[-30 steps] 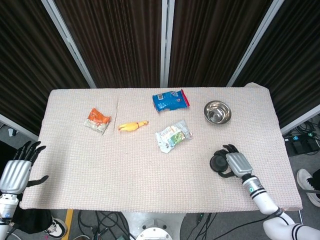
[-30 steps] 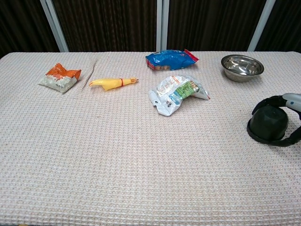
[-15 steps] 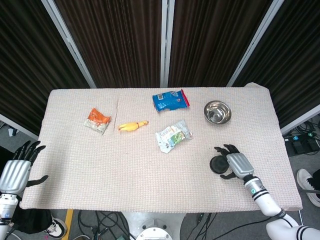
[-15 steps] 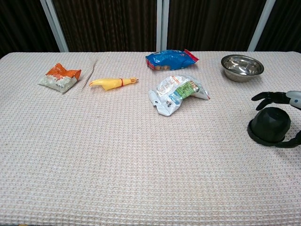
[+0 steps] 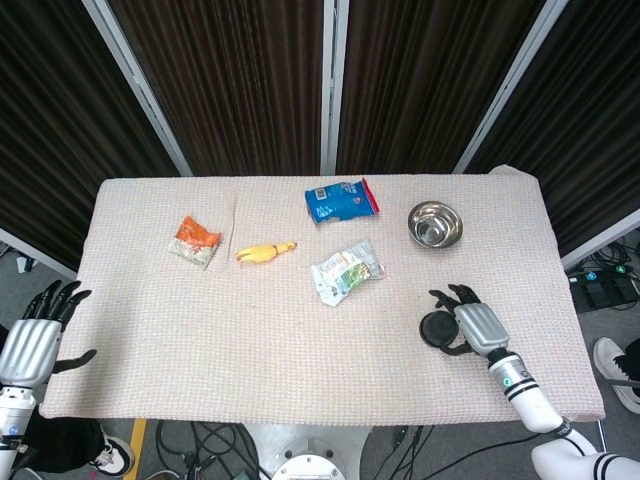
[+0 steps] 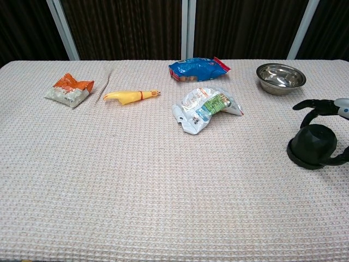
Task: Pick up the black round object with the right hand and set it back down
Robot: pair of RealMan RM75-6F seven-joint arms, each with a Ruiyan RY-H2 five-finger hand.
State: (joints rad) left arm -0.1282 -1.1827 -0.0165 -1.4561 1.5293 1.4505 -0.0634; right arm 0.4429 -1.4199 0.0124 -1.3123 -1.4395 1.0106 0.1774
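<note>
The black round object (image 5: 436, 328) (image 6: 311, 146) rests flat on the cloth-covered table near its right side. My right hand (image 5: 470, 322) (image 6: 330, 121) sits just to its right with fingers spread apart above and around it, holding nothing. A gap shows between the upper fingers and the object in the chest view. My left hand (image 5: 38, 335) hangs off the table's left edge, fingers spread, holding nothing; the chest view does not show it.
A steel bowl (image 5: 434, 223) (image 6: 281, 78) stands behind the black object. A clear snack bag (image 5: 346, 270), a blue bag (image 5: 341, 200), a yellow rubber chicken (image 5: 264, 252) and an orange-white packet (image 5: 195, 241) lie further left. The table's front edge (image 5: 330, 418) is close.
My right hand has risen slightly at the black round object, its fingers still spread. The object stays put on the table.
</note>
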